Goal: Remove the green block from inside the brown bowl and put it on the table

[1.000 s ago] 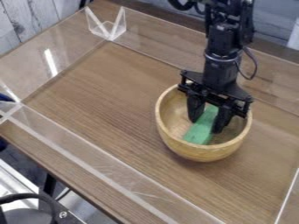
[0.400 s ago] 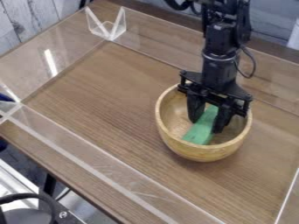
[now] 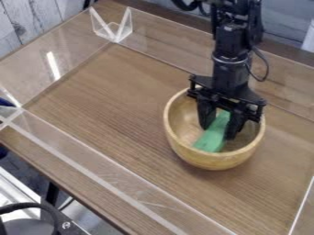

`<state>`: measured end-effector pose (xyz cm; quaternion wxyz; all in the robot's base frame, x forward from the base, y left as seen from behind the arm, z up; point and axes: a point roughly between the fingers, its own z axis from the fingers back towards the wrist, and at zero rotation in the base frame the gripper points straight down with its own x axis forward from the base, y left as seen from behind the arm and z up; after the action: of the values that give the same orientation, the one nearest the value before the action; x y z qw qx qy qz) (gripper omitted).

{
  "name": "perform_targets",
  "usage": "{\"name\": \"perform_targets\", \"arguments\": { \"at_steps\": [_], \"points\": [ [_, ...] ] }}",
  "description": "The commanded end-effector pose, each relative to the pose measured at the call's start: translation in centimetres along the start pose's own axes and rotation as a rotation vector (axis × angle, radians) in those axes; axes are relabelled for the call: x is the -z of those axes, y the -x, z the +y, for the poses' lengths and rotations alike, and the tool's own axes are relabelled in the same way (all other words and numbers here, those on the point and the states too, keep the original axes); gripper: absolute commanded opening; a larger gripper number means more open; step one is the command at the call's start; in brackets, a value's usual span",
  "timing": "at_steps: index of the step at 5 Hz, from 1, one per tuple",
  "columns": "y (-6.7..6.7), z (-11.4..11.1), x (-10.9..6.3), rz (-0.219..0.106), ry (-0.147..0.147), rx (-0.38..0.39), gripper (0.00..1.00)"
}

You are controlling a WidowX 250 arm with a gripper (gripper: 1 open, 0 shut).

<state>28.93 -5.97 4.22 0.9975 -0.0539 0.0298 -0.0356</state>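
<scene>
The brown bowl [image 3: 179, 147] sits on the table [image 3: 105, 106] at the right of the camera view. The green block [image 3: 210, 140] lies slanted inside it, its lower end near the front-left wall and its upper end rising toward the middle. My gripper [image 3: 223, 127] points straight down into the bowl. Its dark fingers [image 3: 200, 112] stand on either side of the block's upper end, with no clear gap showing on either side. The fingers hide the block's top end.
Low clear acrylic walls [image 3: 50, 62] border the tabletop, with a clear corner bracket [image 3: 113, 25] at the back left. Bare wood stretches left of and in front of the bowl. The table's front edge [image 3: 73, 174] runs diagonally at lower left.
</scene>
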Motion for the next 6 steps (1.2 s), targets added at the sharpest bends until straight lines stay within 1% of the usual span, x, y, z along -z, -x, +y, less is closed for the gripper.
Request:
{"name": "perform_targets", "arguments": {
  "at_steps": [1, 4, 6],
  "points": [
    [-0.80, -0.19, -2.44, -0.089, 0.010, 0.004, 0.00],
    [-0.96, -0.10, -2.74, -0.102, 0.018, 0.000, 0.00],
    [-0.90, -0.05, -2.99, -0.103, 0.020, -0.004, 0.00]
  ]
}}
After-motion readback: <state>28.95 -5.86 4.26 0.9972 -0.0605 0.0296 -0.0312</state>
